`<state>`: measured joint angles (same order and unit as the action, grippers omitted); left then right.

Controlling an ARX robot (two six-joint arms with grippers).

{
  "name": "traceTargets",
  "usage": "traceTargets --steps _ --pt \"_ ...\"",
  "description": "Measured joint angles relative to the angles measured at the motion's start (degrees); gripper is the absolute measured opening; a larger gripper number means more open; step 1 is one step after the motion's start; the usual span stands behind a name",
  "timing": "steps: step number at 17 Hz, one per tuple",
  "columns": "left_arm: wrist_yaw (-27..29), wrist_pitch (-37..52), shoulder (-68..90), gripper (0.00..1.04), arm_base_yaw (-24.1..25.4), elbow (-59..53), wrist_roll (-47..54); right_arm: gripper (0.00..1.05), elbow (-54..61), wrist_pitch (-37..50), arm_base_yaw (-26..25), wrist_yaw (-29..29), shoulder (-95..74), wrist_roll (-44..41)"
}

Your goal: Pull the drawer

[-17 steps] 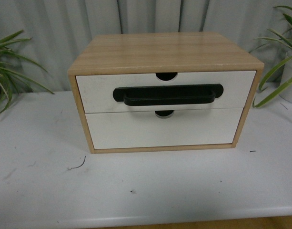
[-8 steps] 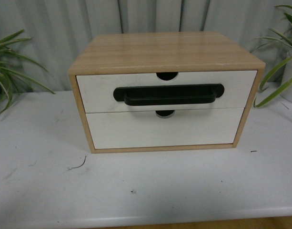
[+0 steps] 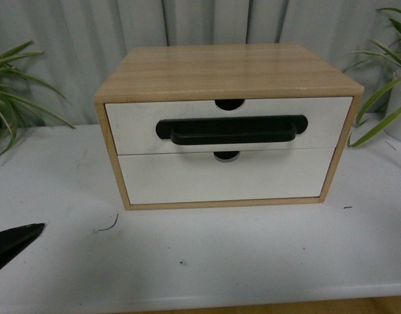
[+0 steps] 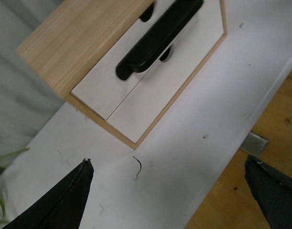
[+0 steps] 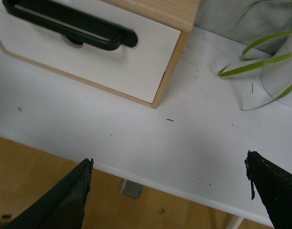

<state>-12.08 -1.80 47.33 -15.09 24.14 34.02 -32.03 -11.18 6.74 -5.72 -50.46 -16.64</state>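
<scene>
A wooden cabinet point(image 3: 227, 70) stands on the white table point(image 3: 239, 248). Its upper drawer point(image 3: 131, 124) has a white front, a long black bar handle point(image 3: 231, 129) and a half-round notch point(image 3: 228, 103); it sits shut. That drawer point(image 4: 100, 86) and handle point(image 4: 157, 39) also show in the left wrist view, and the drawer point(image 5: 150, 40) and handle point(image 5: 74, 26) in the right wrist view. My left gripper point(image 4: 169, 164) is open over the table's front edge, short of the cabinet; one fingertip point(image 3: 14, 242) enters the front view at lower left. My right gripper point(image 5: 168, 164) is open near the table's front right edge.
A plain white lower drawer front point(image 3: 223, 176) without a handle sits below. Potted plants stand at the left point(image 3: 17, 98) and right point(image 3: 386, 91) of the cabinet. A small dark curl of debris point(image 3: 108, 226) lies on the table. Wooden floor point(image 5: 50, 181) shows below the table edge.
A left fingertip has come into the front view at lower left. The cabinet and its drawers have not moved.
</scene>
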Motion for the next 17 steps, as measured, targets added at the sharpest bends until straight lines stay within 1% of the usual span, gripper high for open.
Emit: traceTargets --steps 3,4,5,6,8,11,12,14,17 --pt "-0.5 -1.6 16.3 0.98 -3.8 10.4 13.6 0.98 -8.0 -3.8 0.8 -2.6 -10.9 -12.3" --pt "-1.1 -1.1 21.2 0.98 -4.5 13.8 16.0 0.98 -10.3 -4.9 1.4 -3.4 -13.7 -15.1" --pt "-2.8 -2.5 26.0 0.98 -5.0 17.9 18.0 0.98 -12.6 -6.1 2.0 -4.5 -16.6 -18.3" --pt "-3.2 -3.1 29.7 0.98 -5.4 20.8 21.0 0.98 -14.4 -6.9 2.3 -5.8 -19.1 -20.8" --pt "-5.8 -7.6 37.0 0.98 -5.5 27.4 26.5 0.98 -16.9 -8.5 3.0 -7.5 -23.2 -24.8" --pt "-7.0 -14.0 45.6 0.98 -5.0 37.1 30.2 0.98 -21.5 -10.5 3.8 -12.9 -27.9 -28.3" --pt "-7.2 -16.3 47.6 0.98 -4.8 40.0 30.8 0.98 -23.1 -10.1 4.3 -13.7 -29.7 -29.1" --pt "-7.7 -18.3 50.9 0.98 -4.4 44.5 30.5 0.98 -26.4 -11.3 5.7 -14.3 -34.4 -30.9" --pt "-7.0 -19.4 54.6 0.98 -4.2 47.2 30.3 0.98 -30.4 -11.6 7.3 -14.4 -40.0 -33.0"
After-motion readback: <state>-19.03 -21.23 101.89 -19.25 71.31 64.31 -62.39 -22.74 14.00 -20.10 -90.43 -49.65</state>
